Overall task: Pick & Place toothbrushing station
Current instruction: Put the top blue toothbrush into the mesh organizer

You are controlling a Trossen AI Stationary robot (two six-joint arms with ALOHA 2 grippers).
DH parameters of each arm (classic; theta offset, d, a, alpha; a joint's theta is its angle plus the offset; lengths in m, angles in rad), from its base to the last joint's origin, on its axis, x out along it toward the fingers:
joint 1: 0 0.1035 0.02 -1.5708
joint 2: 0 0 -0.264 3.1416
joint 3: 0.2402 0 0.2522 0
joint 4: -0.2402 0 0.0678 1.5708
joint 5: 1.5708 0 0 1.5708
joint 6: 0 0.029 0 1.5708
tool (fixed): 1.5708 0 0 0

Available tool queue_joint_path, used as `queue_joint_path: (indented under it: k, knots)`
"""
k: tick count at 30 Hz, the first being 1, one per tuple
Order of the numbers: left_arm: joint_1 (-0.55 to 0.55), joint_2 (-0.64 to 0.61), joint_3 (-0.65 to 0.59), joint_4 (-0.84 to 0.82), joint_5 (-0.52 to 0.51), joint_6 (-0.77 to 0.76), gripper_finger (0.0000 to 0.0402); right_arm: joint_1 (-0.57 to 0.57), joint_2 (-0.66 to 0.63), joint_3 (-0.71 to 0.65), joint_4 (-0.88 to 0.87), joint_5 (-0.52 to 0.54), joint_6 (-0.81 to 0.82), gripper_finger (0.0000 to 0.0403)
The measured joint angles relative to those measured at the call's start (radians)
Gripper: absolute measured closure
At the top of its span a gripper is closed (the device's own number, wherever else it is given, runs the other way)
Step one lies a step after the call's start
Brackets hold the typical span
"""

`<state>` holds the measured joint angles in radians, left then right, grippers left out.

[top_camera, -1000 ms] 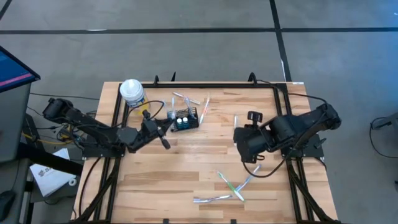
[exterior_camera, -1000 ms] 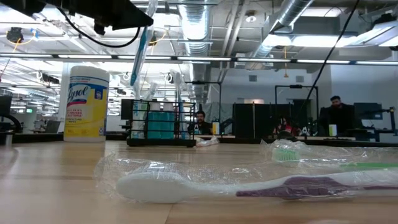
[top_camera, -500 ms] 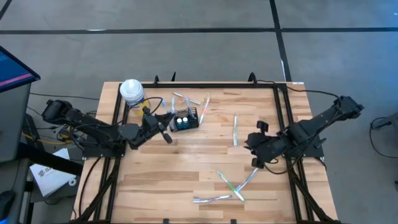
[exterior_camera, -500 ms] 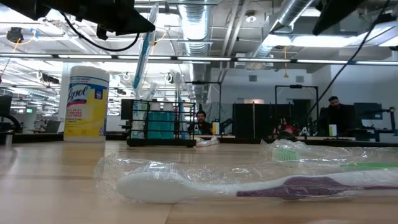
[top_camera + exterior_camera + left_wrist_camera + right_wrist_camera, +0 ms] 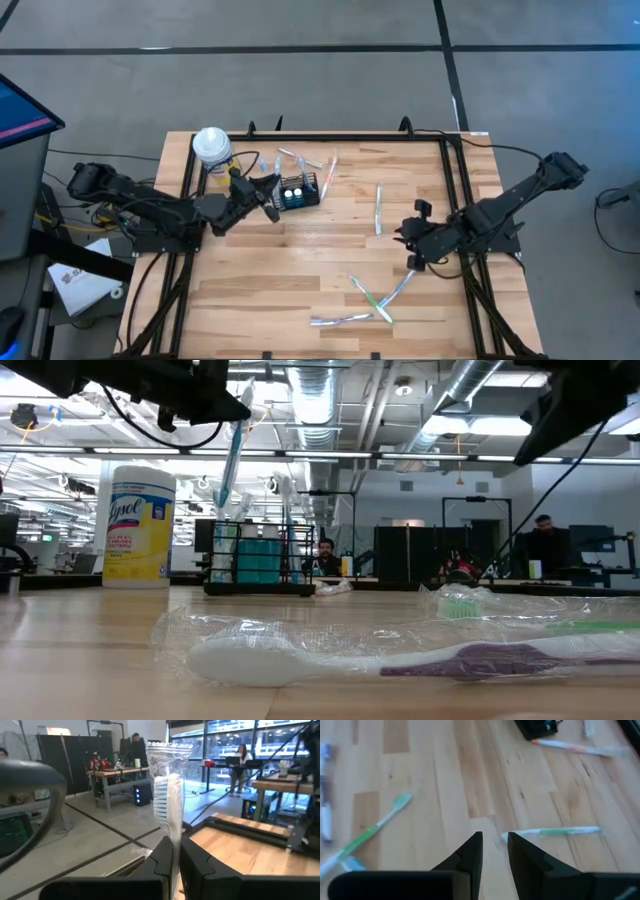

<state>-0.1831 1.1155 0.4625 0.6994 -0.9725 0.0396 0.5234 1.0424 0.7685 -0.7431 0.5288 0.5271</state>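
Centrally, we see the black caddy (image 5: 298, 191) holding upright brushes. Our left gripper (image 5: 268, 196), left of it, pinches a wrapped toothbrush (image 5: 167, 795). Our right gripper (image 5: 493, 842), lower right, hovers with fingers slightly parted.

Yellow canister (image 5: 212, 150), scattered wrapped toothbrushes (image 5: 378, 208)

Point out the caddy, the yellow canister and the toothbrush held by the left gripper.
caddy (image 5: 298, 191): high view, on its mesh top.
yellow canister (image 5: 138, 525): low view, on its label.
toothbrush (image 5: 166, 802): left wrist view, on its wrapped bristle head, above the left gripper (image 5: 176, 854).
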Motion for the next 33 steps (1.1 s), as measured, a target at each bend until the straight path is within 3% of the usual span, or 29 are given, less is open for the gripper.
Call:
queue_joint_path:
  k: [18,25,33]
  knots:
    - [0.034,0.080,-0.001,0.020,-0.028,-0.022,0.0395,0.083,0.000,-0.084,0.033,0.149,0.084,0.0321]
    - [0.050,0.098,-0.001,0.018,-0.032,-0.076,0.0395,0.101,0.000,-0.084,0.033,0.158,0.095,0.0321]
    - [0.050,0.107,-0.114,0.131,-0.057,-0.197,0.0395,0.127,0.001,-0.084,0.023,0.209,0.102,0.0321]
